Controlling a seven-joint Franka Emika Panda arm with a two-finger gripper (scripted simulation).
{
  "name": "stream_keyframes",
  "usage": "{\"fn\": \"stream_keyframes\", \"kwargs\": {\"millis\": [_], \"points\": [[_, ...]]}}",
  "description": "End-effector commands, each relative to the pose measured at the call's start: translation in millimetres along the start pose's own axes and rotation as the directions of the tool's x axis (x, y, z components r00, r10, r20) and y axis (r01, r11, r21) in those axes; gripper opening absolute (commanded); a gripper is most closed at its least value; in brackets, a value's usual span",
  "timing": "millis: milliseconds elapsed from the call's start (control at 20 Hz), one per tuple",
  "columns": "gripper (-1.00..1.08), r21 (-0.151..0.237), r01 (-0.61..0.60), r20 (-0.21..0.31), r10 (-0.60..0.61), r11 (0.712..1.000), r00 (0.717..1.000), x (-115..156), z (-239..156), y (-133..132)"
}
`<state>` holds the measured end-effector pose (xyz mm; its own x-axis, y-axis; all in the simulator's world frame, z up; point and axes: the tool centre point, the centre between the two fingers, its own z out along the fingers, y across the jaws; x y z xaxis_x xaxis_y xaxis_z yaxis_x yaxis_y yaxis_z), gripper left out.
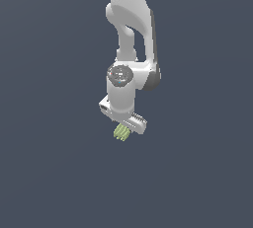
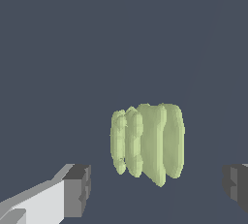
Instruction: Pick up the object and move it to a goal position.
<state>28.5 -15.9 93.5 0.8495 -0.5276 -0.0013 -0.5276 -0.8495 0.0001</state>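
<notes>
The object (image 2: 147,143) is a small yellow-green lump with parallel ridges, lying on the dark grey floor. In the wrist view it sits between my two dark fingertips, and a gap shows on each side of it. One fingertip (image 2: 77,189) stands well off its thinner end. The other fingertip (image 2: 236,185) is at the frame's edge. My gripper (image 2: 157,188) is open. In the exterior view the white gripper (image 1: 129,123) hangs low over the object (image 1: 121,132), covering part of it.
The arm (image 1: 129,29) comes down from the top of the exterior view. Plain dark grey ground (image 1: 49,172) surrounds the object on all sides. No other objects or goal marker show.
</notes>
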Motion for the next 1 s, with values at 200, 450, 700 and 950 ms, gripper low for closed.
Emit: {"fn": "stream_keyframes", "kwargs": {"millis": [200,450,700,950], "points": [[1.00,0.000,-0.008,-0.001,0.008,1.000,1.000,0.5,2.7,0.1],[1.00,0.000,-0.010,-0.001,0.010,1.000,1.000,0.2,20.6,0.5],[1.00,0.000,-0.012,-0.001,0.012,1.000,1.000,-0.3,45.6,0.8],[1.00,0.000,-0.013,-0.001,0.013,1.000,1.000,0.9,51.6,0.1]]}}
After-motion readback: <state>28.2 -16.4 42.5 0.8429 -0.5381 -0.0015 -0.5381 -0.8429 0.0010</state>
